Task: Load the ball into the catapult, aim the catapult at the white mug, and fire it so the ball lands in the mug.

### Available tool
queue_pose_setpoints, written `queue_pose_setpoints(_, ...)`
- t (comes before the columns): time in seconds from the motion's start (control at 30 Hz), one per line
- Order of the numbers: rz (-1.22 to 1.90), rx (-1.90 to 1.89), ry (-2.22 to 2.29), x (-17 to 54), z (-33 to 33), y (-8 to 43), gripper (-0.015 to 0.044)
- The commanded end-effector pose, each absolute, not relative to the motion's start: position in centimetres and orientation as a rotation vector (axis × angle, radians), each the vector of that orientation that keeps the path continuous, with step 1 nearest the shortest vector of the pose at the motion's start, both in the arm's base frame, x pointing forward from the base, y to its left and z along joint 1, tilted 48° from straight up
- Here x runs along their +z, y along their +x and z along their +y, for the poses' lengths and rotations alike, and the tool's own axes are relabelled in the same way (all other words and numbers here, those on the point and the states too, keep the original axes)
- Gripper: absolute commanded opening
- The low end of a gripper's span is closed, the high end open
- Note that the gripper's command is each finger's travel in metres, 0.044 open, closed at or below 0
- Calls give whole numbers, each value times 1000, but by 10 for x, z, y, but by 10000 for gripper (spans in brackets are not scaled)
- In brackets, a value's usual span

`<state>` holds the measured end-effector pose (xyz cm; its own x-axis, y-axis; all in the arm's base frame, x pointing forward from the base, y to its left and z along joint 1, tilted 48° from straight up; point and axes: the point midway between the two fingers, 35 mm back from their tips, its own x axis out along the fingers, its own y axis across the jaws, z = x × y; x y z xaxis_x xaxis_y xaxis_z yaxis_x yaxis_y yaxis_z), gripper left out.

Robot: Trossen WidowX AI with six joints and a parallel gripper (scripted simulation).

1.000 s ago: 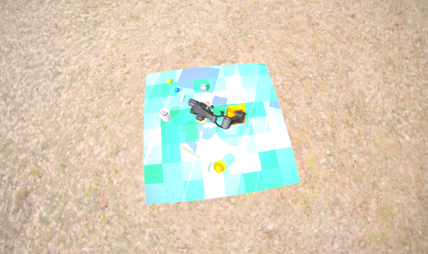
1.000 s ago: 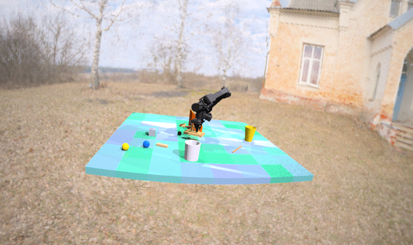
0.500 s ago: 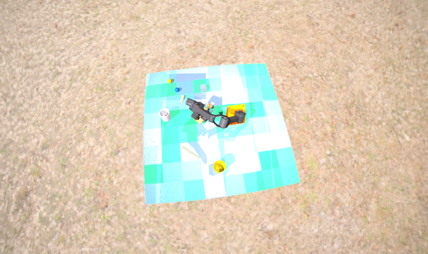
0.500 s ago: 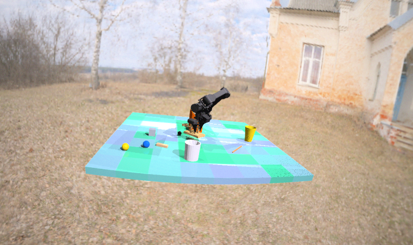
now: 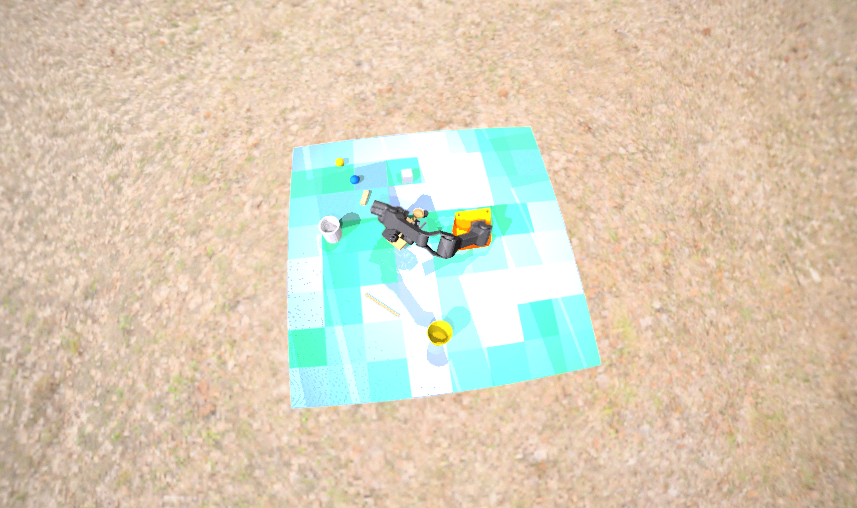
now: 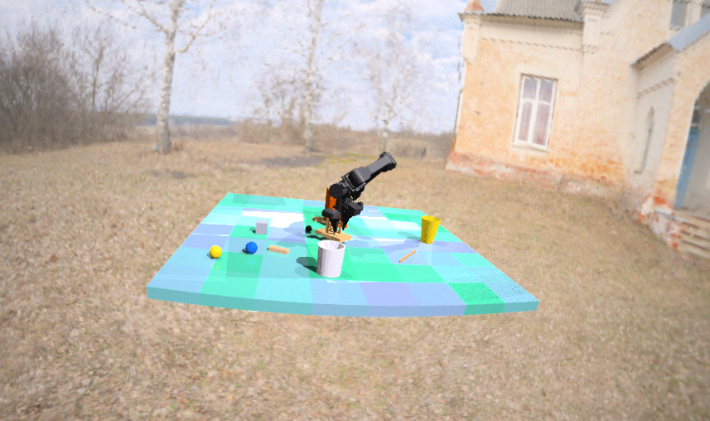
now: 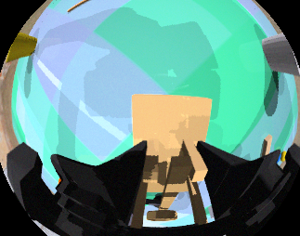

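My black claw [image 6: 338, 225] [image 7: 172, 145] grips the tan wooden catapult [image 6: 334, 234] [image 7: 171, 113] near the white ribbed mug [image 5: 330, 229] [image 6: 330, 259] [image 7: 282, 52]; any lettering seems too small to read.
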<state>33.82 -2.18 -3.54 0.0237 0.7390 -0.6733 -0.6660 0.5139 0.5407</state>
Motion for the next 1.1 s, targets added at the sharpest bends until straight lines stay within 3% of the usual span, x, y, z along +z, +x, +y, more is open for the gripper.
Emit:
queue_pose_setpoints(0.0,1100,1080,91,-39,-20,338,0)
queue_pose_setpoints(0.6,1098,1090,82,-50,-6,339,0)
queue_pose_setpoints(1.07,1099,1089,82,-48,-8,339,368)
